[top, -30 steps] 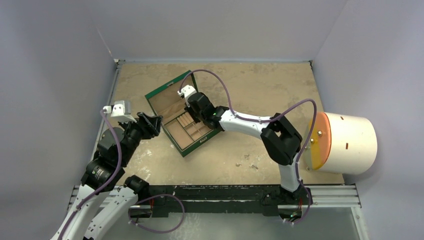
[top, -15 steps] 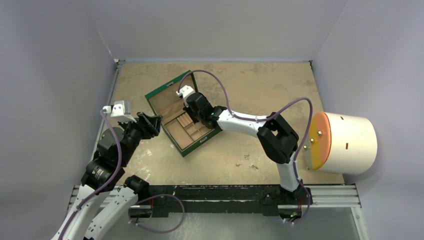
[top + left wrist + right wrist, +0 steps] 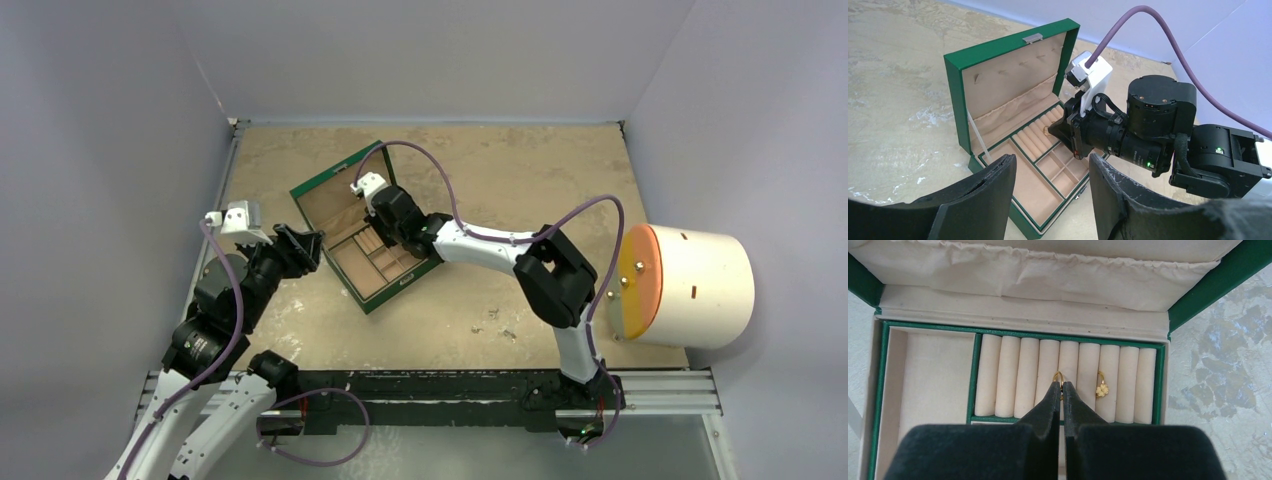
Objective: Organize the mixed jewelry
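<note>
The right claw, clamped on a gold ring, seems to be seating it between the rolls of the box. Next, it is likely needing a gentle push, then release. Two rings are showing, the second being a flower ring sitting in the rolls. The left claw is hovering beside the box, jaws apart.

Nothing readable is showing: no text, label, brand, number or sign is appearing legibly in any of the views.
</note>
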You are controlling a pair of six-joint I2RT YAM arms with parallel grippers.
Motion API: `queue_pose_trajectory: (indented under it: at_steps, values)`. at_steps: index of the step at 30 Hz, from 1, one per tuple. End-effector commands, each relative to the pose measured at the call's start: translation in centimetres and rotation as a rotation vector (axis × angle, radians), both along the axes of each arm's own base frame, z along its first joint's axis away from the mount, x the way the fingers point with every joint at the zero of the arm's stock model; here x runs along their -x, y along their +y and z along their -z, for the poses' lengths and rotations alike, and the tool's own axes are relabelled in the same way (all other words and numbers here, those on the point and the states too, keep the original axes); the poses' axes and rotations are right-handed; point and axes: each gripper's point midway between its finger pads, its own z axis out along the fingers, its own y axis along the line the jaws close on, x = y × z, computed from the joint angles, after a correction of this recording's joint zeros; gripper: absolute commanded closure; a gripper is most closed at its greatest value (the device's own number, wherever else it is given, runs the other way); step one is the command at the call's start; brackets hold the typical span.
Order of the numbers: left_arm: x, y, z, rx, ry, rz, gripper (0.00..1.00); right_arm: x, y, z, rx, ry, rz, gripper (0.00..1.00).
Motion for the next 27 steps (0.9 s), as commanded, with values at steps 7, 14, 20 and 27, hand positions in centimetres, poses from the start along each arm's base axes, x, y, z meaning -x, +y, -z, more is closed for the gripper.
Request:
queue_pose_trajectory:
  at_steps: [7,14,20,27]
  values:
    - [-0.2,0.1,-0.7,-0.013,-0.039,0.006,0.45,-0.2,0.9,0.9,-0.021,0.009,0.011,1.0]
    - [-0.2,0.0,-0.6,-0.015,-0.035,0.007,0.45,0.3,0.8,2.5,-0.015,0.042,0.005,1.0]
    - [-0.3,0.0,-0.4,-0.017,-0.03,0.006,0.45,0.5,1.0,2.5,-0.025,0.052,0.002,1.0]
    - [-0.4,0.1,-0.4,-0.018,-0.027,0.004,0.45,0.3,0.6,-1.3,-0.074,0.006,0.023,0.83]
